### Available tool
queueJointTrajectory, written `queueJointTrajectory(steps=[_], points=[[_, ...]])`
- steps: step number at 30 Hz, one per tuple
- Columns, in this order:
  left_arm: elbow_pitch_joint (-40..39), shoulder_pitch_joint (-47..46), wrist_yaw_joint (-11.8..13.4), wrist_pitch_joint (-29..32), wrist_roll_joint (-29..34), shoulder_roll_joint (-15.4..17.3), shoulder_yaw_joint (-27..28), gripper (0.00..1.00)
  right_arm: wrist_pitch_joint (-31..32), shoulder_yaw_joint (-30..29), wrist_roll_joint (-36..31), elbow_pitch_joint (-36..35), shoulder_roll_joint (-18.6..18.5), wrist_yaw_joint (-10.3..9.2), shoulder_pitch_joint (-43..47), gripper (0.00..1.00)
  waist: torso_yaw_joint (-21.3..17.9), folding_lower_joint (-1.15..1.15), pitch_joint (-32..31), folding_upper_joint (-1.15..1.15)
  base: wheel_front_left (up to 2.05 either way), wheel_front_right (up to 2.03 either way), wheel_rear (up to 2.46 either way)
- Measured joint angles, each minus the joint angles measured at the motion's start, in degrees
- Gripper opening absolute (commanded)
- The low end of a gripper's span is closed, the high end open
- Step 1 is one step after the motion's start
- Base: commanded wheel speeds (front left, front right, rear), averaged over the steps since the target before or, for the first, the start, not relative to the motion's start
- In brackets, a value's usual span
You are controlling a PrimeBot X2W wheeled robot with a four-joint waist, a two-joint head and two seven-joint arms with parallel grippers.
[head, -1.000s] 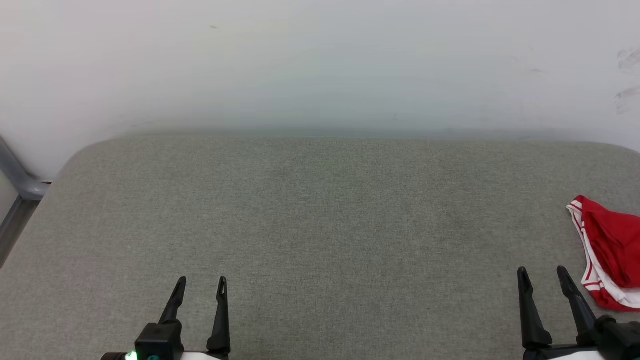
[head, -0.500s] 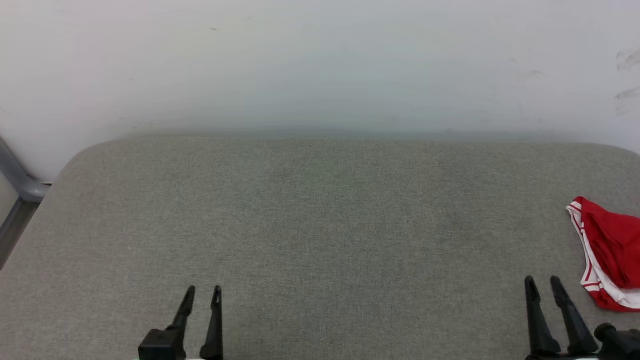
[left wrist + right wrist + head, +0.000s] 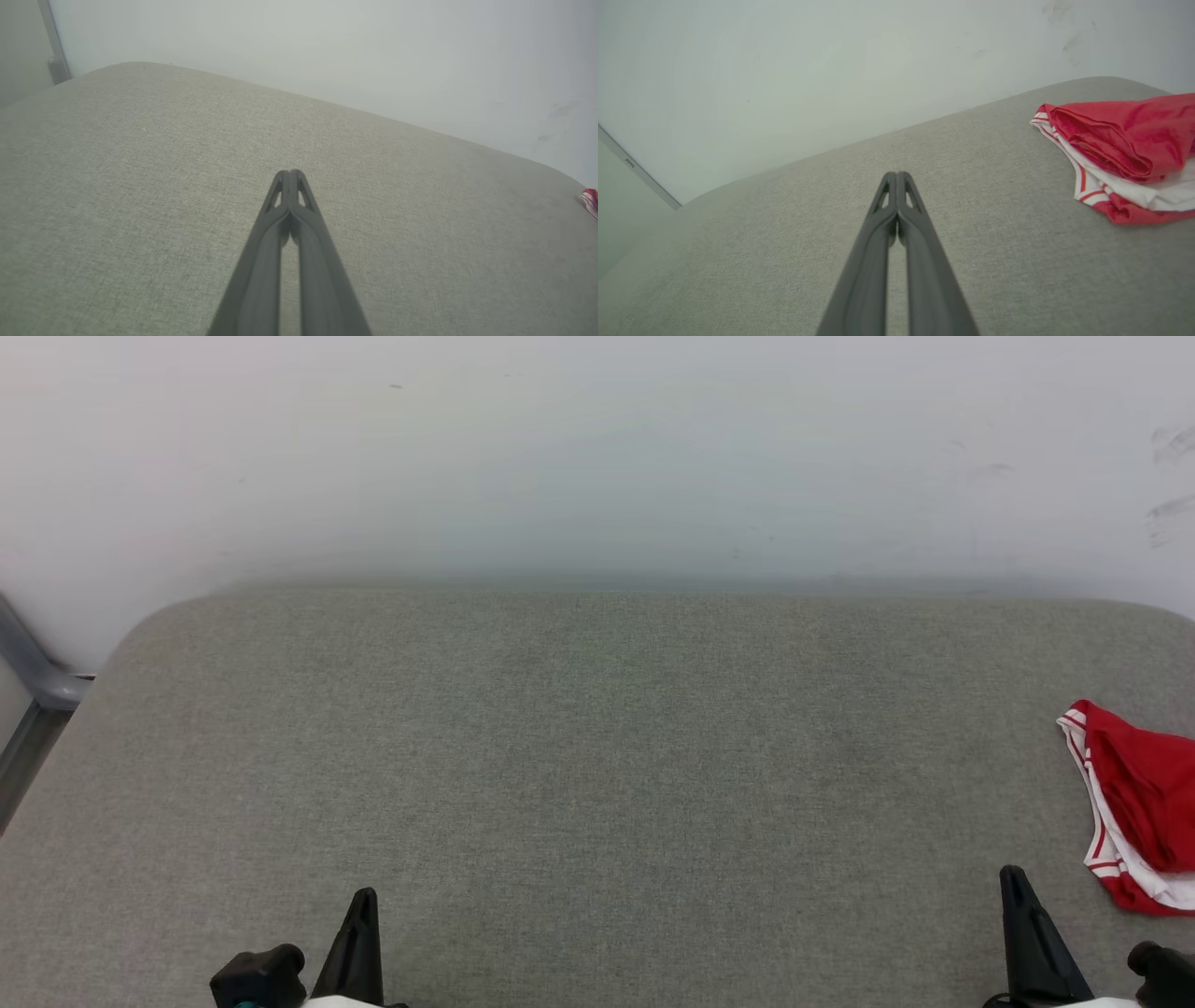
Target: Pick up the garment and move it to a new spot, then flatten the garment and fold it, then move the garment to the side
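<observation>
As I looked down from my head, the garment (image 3: 1134, 803) lay at the far right of the grey pad (image 3: 597, 756), cut off by the frame, with neither of my grippers on it. My left gripper (image 3: 362, 901) and right gripper (image 3: 1016, 882) sat low at the near edge, each with its fingers pressed together on nothing. The wide middle of the pad was bare, bounded by the pale wall (image 3: 597, 457) behind and a grey metal bar (image 3: 37, 691) past the left corner.

Along my left wrist, the fingers met at their tips over bare fabric. The garment was a red sliver, well apart at the right rim.

Along my right wrist, the closed, empty fingers pointed past the garment, which lay near on their right, red layers over white striped trim. It may have been a folded stack set aside or a heap not yet started; that partial view did not settle it. If a heap, every step remained, and the free room lay leftward.
</observation>
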Motion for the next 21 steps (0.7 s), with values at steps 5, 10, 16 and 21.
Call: queueJointTrajectory(steps=[5,10,16,21], points=[[0.4,-0.7,-0.5,1.4,-5.3,-0.1,0.5,0.0,1.3,-0.1,4.9,0.5,0.0,0.0,-1.2,0.0,-0.1,0.0,0.1,0.0,0.0,0.0,0.0],[0.7,-1.4,-1.2,2.5,-10.2,-0.2,1.3,0.0,2.4,-0.1,9.7,1.1,0.0,-0.01,-2.1,0.0,-0.2,0.0,0.3,0.0,0.0,0.0,0.0],[1.0,-2.5,-1.7,3.9,-15.8,-0.2,2.0,0.0,3.9,-0.2,14.9,1.6,0.0,-0.01,-3.3,0.0,-0.3,0.0,0.4,0.0,0.0,0.0,0.0],[1.3,-3.3,-2.2,4.9,-20.2,-0.3,2.5,0.0,4.9,-0.3,19.0,2.1,0.0,-0.01,-4.2,0.0,-0.4,0.0,0.6,0.0,0.0,0.0,0.0]])
